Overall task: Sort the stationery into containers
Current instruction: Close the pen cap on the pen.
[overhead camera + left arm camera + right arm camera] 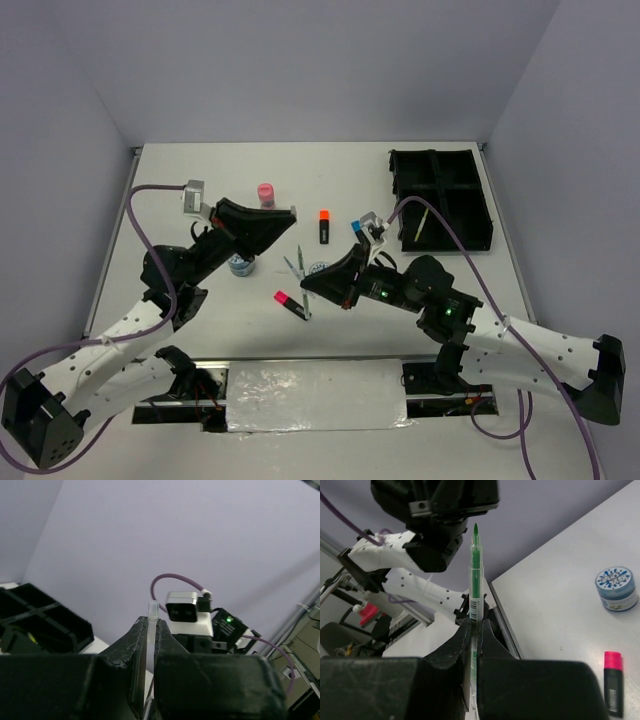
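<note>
The pink highlighter [290, 303] lies flat closest to the near edge of the table [200, 170], a little left of centre. Just beyond it the right claw [304, 286] reaches in from the right, raised off the table. Its jaws are pressed together on a green pen [475, 580] with a clear barrel. The pen stands up out of the fingers with its green tip uppermost, and its lower end runs down between them.

One blue-white tub [318, 267] sits close behind this claw's tip, partly hidden by it in the overhead view. The second tub [240, 266] stands further left at about the same depth, partly covered by the body of the left claw [292, 213]. That claw hangs above the table left of centre, pointing toward the right arm and tilted upward. It is closed narrow on a thin clear tube [153, 622] (a pen or only its cap, I cannot tell), whose end pokes out past the fingertips. In the right wrist view the left claw sits close above the green pen's tip, but I cannot tell whether they touch.

Farther back, near the middle of the table, the orange highlighter [324, 228] lies with its cap toward the far edge. The blue highlighter [357, 226] is just to its right, with only its cap showing beside the right wrist camera. The pink bottle [266, 193] stands upright left of centre.

The black organiser tray [395, 195] sits at the far right corner. A pale pen [423, 225] lies slanted in a compartment on its near side.
</note>
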Motion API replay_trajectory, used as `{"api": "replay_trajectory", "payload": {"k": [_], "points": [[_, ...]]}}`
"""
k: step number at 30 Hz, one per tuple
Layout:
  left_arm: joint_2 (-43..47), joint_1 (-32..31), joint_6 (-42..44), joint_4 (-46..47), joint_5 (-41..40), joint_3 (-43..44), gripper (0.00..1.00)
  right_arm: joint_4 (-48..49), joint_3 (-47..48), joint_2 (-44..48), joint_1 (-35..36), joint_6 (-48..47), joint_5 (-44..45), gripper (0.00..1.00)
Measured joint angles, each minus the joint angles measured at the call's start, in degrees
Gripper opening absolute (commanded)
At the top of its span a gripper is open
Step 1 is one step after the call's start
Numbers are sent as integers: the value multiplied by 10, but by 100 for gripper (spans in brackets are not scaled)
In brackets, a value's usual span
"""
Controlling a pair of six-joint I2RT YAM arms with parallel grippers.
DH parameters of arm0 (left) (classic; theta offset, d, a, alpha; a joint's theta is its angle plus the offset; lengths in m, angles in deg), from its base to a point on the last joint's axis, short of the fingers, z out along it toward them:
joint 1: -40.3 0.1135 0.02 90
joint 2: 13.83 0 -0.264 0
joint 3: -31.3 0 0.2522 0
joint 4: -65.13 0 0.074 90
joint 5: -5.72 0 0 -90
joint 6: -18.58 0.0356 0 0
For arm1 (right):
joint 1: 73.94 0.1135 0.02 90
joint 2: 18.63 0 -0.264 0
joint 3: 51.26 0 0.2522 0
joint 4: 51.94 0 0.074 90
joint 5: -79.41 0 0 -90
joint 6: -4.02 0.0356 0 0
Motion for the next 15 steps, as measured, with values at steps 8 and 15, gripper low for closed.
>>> {"api": "replay_trajectory", "payload": {"k": [8, 15], "points": [[29, -6, -15, 11, 13, -16, 0, -17, 13, -5, 5, -26, 47, 0], [29, -8, -15, -6, 13, -21, 0, -25, 41, -20, 5, -40, 50, 0]]}}
